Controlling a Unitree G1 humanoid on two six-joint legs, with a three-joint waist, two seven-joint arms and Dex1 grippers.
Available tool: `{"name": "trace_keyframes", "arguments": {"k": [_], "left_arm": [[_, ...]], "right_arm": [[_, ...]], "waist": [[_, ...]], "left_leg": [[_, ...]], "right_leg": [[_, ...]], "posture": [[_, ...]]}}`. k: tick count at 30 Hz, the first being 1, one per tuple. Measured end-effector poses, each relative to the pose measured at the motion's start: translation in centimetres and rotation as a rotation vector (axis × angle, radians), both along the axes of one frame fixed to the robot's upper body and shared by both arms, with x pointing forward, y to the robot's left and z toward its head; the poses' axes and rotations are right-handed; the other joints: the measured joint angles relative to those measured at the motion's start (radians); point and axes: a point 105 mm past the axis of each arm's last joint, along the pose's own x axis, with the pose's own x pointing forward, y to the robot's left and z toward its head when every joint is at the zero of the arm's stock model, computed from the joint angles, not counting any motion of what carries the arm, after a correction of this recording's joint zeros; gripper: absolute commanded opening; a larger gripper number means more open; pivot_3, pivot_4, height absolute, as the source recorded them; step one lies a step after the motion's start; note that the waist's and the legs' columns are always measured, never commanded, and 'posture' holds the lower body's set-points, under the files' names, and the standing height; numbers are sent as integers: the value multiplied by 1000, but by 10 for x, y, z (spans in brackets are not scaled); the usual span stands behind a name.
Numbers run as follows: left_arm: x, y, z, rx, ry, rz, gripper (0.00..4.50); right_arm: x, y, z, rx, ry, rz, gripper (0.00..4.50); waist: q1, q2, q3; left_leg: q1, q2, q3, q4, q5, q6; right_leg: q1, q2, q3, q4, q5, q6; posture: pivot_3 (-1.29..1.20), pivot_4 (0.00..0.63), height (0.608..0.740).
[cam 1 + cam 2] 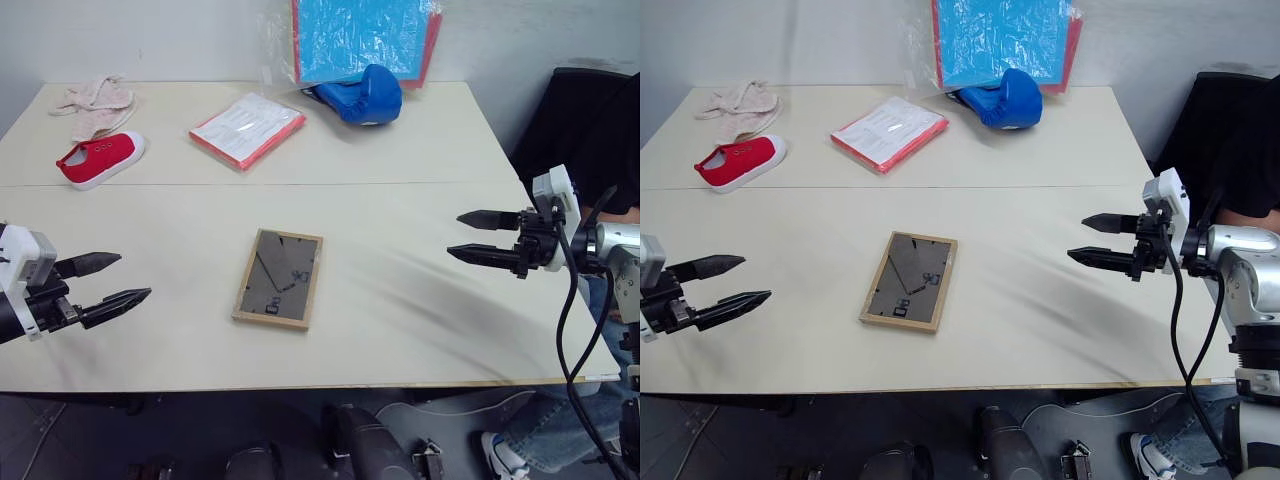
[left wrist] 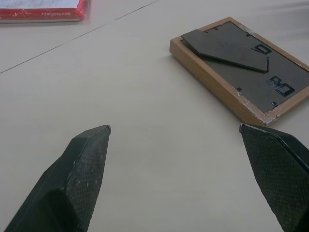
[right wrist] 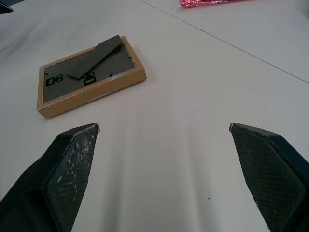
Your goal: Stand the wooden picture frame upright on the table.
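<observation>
One wooden picture frame (image 1: 279, 277) face-down on table (image 1: 420, 150), two claws, left claw (image 1: 112, 281) and right claw (image 1: 470, 236), apart

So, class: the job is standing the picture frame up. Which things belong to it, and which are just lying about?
Job:
- wooden picture frame, flat, back panel up
- table

Lying about:
- red shoe
- red-edged booklet
- blue boxing glove
- pale cloth

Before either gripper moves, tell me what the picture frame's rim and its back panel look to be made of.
Wooden picture frame rim: light, unpainted wood, matte; the left wrist view shows grain and a chipped, pale corner. Back panel: dark grey-brown matte board, probably fibreboard or card, with a flat easel stand of the same stuff and small metal-looking clips. It lies face down on the table.
</observation>
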Motion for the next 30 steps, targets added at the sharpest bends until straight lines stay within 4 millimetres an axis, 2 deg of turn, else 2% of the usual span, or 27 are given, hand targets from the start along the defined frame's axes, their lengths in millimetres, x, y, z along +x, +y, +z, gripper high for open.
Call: {"name": "trace_keyframes", "arguments": {"k": [6, 15, 16, 19, 23, 30], "left_arm": [[3, -3, -5, 48, 5, 10, 4500], [9, -9, -16, 93, 31, -17, 4500], [11, -10, -19, 106, 36, -33, 4314], [21, -20, -31, 146, 62, -102, 3636], [48, -50, -46, 260, 71, -263, 2359], [72, -90, -66, 268, 91, -385, 257]], "right_arm": [[-2, 6, -14, -37, 12, -5, 4471], [2, 6, -17, -103, -28, -37, 4471], [3, 8, -18, -120, -36, -28, 4495], [6, 25, -27, -164, -51, 29, 3891], [12, 81, -46, -246, -101, 209, 2520], [26, 128, -66, -318, -167, 321, 263]], "waist": [[1, 0, 0], [1, 0, 0], [1, 0, 0], [0, 0, 0], [-2, 1, 0], [-2, 1, 0]], "left_leg": [[0, 0, 0, 0, 0, 0], [0, 0, 0, 1, 0, 0], [0, 0, 1, 1, 0, 0], [1, 0, 1, 2, 0, 0], [-1, 0, 2, 9, 0, 0], [-2, 1, 3, 15, -3, 0]], "right_leg": [[0, 0, 0, 0, 0, 0], [0, 0, 0, 0, 0, 0], [0, 0, 0, 0, 0, 0], [0, 0, 0, 1, 0, 0], [0, 0, 0, 4, 0, 0], [-2, 0, 1, 10, 0, 0]], "posture": [[0, 150, 740], [0, 150, 740], [0, 150, 740], [0, 150, 740], [0, 150, 740], [0, 150, 740]]}}
